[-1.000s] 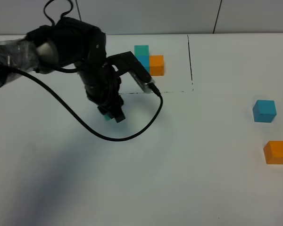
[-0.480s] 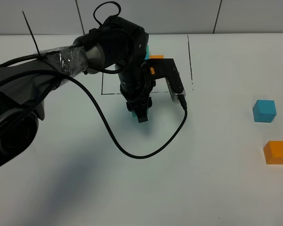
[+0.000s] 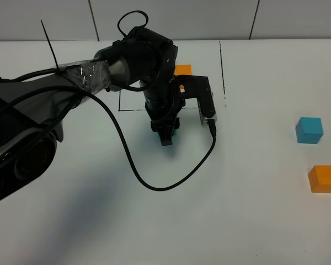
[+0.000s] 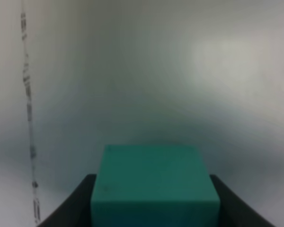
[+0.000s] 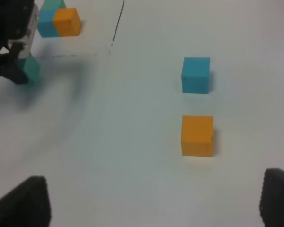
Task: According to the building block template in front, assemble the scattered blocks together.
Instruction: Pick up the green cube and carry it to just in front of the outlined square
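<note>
Near the drawn frame point(image 3: 222, 72), left fingers point(image 4: 68, 213) grip the teal-green cube point(image 4: 154, 184); right fingers point(image 5: 23, 203) gape empty.

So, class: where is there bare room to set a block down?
Free: the white table front, below the black cable loop, and between the black-framed cube template and the sky-blue matte cube. Crowded: at the template, around the gripped teal-green cube.

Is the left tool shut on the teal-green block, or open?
Shut on it: the left tool has dark fingers against both sides of the teal-green block.
</note>
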You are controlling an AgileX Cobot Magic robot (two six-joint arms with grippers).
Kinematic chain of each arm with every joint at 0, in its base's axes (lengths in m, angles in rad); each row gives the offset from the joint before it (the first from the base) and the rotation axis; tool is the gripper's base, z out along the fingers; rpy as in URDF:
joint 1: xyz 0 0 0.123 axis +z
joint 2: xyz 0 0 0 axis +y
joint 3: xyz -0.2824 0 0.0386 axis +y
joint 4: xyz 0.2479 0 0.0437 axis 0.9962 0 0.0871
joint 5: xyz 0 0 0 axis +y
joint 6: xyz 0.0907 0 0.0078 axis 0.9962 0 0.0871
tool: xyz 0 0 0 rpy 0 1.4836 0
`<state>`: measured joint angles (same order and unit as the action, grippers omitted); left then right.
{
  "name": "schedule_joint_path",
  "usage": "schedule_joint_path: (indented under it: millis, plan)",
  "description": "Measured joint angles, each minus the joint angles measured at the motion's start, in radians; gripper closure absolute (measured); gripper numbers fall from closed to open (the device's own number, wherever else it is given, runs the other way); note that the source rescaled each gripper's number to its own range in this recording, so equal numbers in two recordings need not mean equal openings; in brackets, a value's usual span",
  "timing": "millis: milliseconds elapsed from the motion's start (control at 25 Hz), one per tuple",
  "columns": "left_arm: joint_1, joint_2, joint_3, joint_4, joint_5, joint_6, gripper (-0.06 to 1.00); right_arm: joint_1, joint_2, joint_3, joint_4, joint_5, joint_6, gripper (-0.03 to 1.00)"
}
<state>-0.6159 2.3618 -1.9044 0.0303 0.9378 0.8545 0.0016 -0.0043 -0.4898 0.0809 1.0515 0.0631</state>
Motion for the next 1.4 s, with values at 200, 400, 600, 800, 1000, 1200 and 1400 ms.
schedule_joint_path:
  millis: [200, 400, 600, 800, 1000, 1200, 1400]
  plan:
    - [0.0, 0.011, -0.007, 0.0, -0.035, 0.005, 0.93, 0.0, 0.0, 0.0, 0.0, 0.0, 0.0, 0.19]
    - [0.0, 0.033, -0.009, 0.0, -0.05, 0.006, 0.93, 0.0, 0.0, 0.0, 0.0, 0.0, 0.0, 0.19]
    - [0.0, 0.038, -0.017, 0.0, -0.05, 0.014, 0.93, 0.0, 0.0, 0.0, 0.0, 0.0, 0.0, 0.19]
    - [0.0, 0.04, -0.018, -0.003, -0.053, 0.077, 0.93, 0.0, 0.0, 0.0, 0.001, 0.0, 0.0, 0.19]
    - [0.0, 0.04, -0.018, -0.007, -0.053, 0.139, 0.93, 0.0, 0.0, 0.0, 0.002, 0.0, 0.0, 0.19]
    - [0.0, 0.04, -0.018, -0.012, -0.048, 0.145, 0.93, 0.0, 0.0, 0.0, 0.002, 0.0, 0.0, 0.19]
    - [0.0, 0.04, -0.018, -0.018, -0.048, 0.145, 0.93, 0.0, 0.0, 0.0, 0.002, 0.0, 0.0, 0.19]
